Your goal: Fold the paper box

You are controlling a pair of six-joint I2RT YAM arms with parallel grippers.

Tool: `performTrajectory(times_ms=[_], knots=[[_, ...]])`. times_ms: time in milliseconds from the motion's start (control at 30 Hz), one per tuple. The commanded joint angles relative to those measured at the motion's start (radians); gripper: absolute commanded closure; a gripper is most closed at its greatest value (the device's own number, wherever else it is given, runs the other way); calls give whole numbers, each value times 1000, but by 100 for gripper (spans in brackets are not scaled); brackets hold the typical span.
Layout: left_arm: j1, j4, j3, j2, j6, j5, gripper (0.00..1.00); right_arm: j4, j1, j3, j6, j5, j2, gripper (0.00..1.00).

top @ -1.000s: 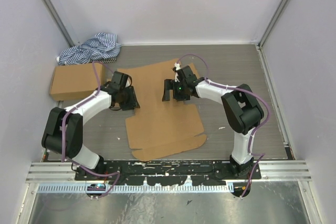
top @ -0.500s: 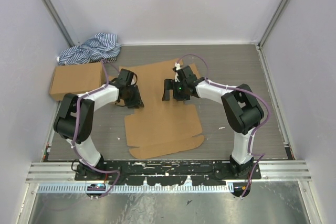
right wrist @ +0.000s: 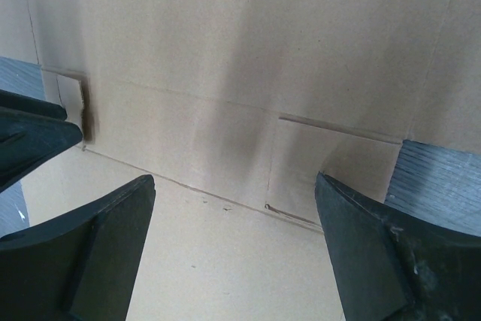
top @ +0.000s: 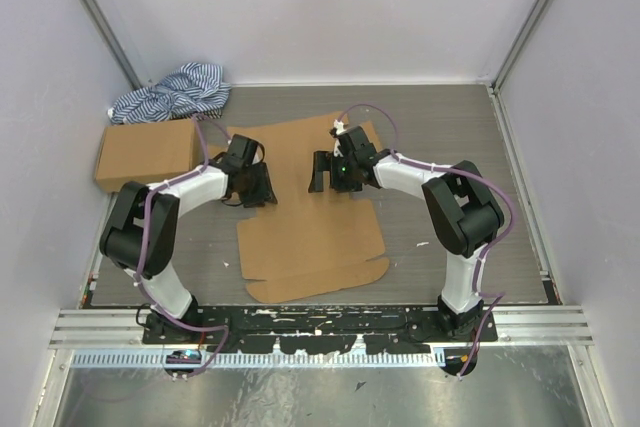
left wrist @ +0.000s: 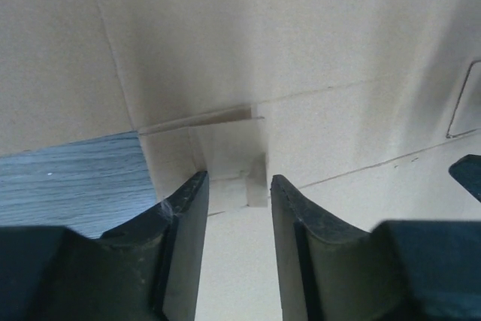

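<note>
Top external: left gripper [top: 255, 187] has shifted farther onto paper box [top: 310, 237].

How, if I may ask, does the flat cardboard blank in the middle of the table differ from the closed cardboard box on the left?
The paper box lies flat and unfolded, flaps spread; the closed cardboard box is already formed. The paper box is mid-table under the left gripper and right gripper; the closed cardboard box sits at the left edge, untended. Both are plain brown cardboard.
</note>
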Motion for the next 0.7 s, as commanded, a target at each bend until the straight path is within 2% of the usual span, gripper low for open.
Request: performTrajectory(times_ms=[0,167,400,567,667], knots=[[-39,-63,-6,13,-3,33,50,-102,13,-42,11,3,30,7],[-40,-109,58,-86,19,18,37,-107,13,-34,8,4,30,7],[-18,-212,209,-233,92,-153,31,-180,13,23,-17,37,-44,7],[55,-255,313,-215,135,-218,27,-288,12,140,-69,112,-124,7],[123,-266,379,-150,116,-226,28,-323,11,160,-89,163,-180,6]])
